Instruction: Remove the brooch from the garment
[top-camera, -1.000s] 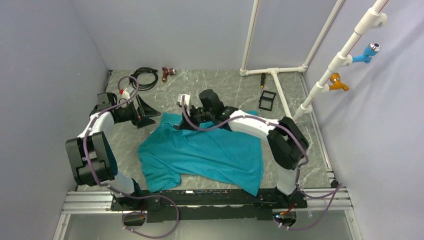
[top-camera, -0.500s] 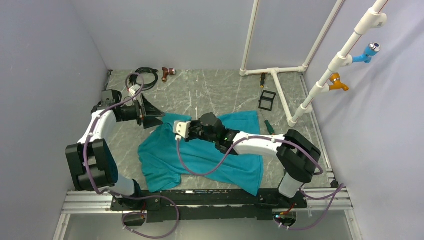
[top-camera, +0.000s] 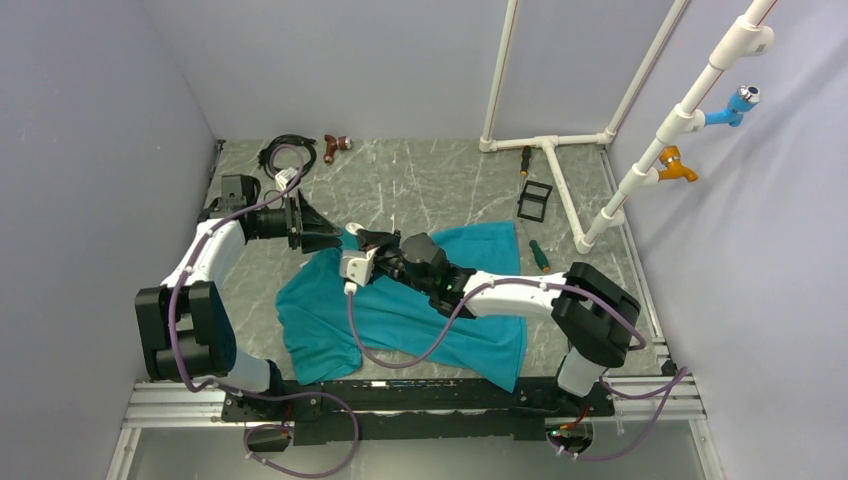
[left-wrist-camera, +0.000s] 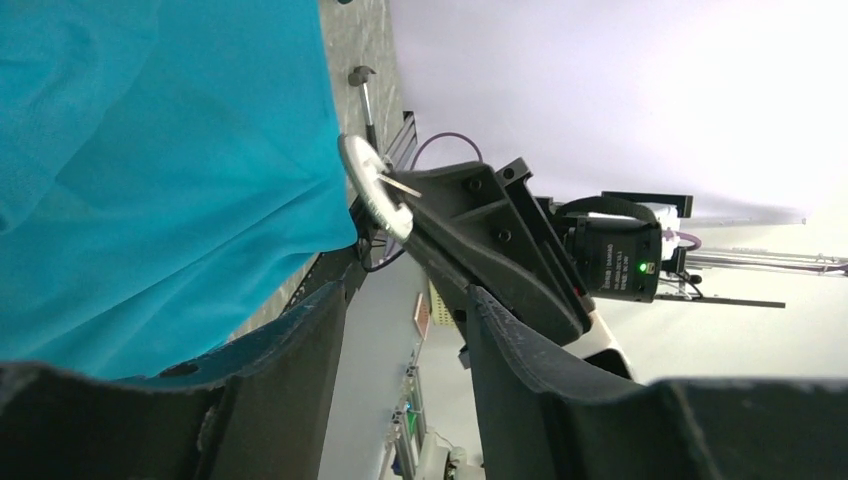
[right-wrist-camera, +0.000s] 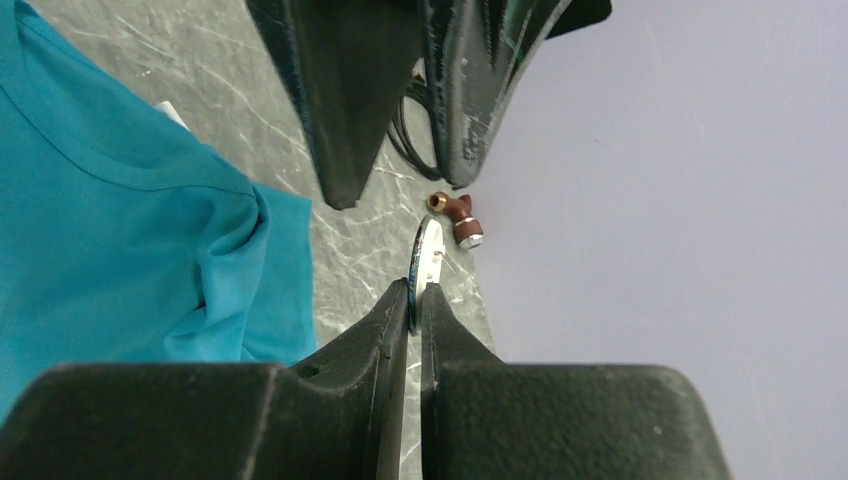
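Garment (top-camera: 430, 310) lies rumpled on table (top-camera: 420, 185); white collar tag (right-wrist-camera: 170, 113) unreadable. Left tool (left-wrist-camera: 400, 300) partly open, empty. Right tool (right-wrist-camera: 415, 296) pinched on brooch (right-wrist-camera: 428, 260), edge-on, clear of fabric, near left tool's fingertips.

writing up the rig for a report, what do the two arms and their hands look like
The left arm and right arm match: white tube links between chunky black joint housings, a purple cable looping outside each. The left hand and right hand are black, each with two tapering wedge-shaped fingers. A black module at the right wrist shows a green light.
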